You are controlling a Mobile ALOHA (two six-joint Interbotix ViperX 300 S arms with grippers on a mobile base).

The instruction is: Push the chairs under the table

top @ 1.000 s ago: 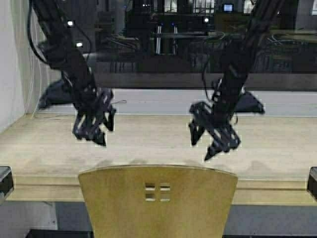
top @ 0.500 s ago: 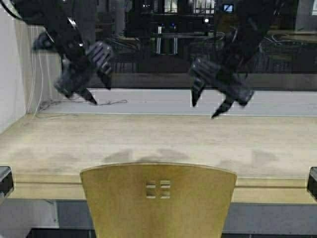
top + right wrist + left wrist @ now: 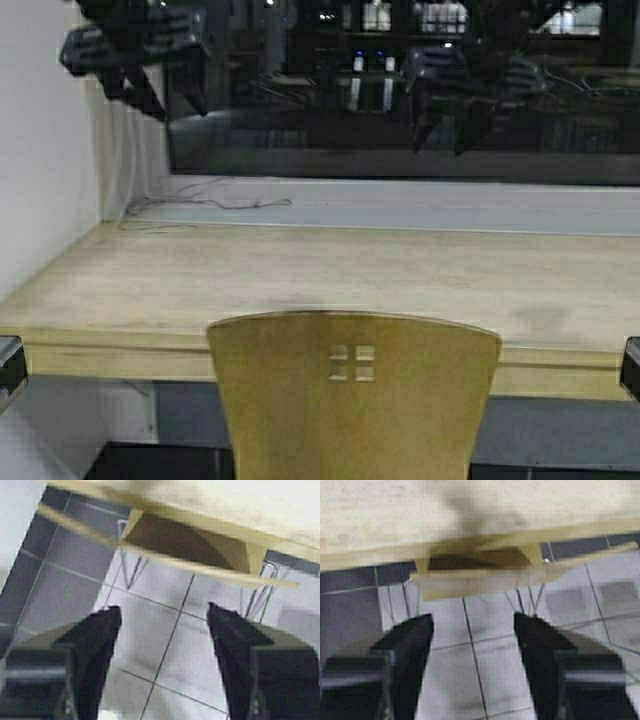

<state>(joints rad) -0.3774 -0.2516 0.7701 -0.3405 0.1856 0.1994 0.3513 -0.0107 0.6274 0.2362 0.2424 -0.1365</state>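
Note:
One of the chairs (image 3: 355, 400), tan-yellow with a four-square cutout, stands at the front edge of the table (image 3: 300, 270), its back close in front of me. Both arms are raised high above the table. My left gripper (image 3: 172, 102) hangs open at the upper left, and my right gripper (image 3: 442, 140) hangs open at the upper middle-right. Neither touches anything. The left wrist view looks down past my left gripper (image 3: 472, 622) at the chair (image 3: 480, 575) under the table (image 3: 420, 510) edge. Beyond my right gripper (image 3: 164, 615), the right wrist view shows the chair (image 3: 190, 545) and table (image 3: 240, 505) likewise.
A white wall (image 3: 40, 150) closes the left end of the table. Behind the table runs a pale sill (image 3: 420, 205) with a thin cable (image 3: 210, 205) under a dark window (image 3: 400, 110). Grey floor tiles (image 3: 470, 680) lie below.
Both arms have risen from just above the tabletop to the top of the view. The whole scene has shifted right, so the robot has moved.

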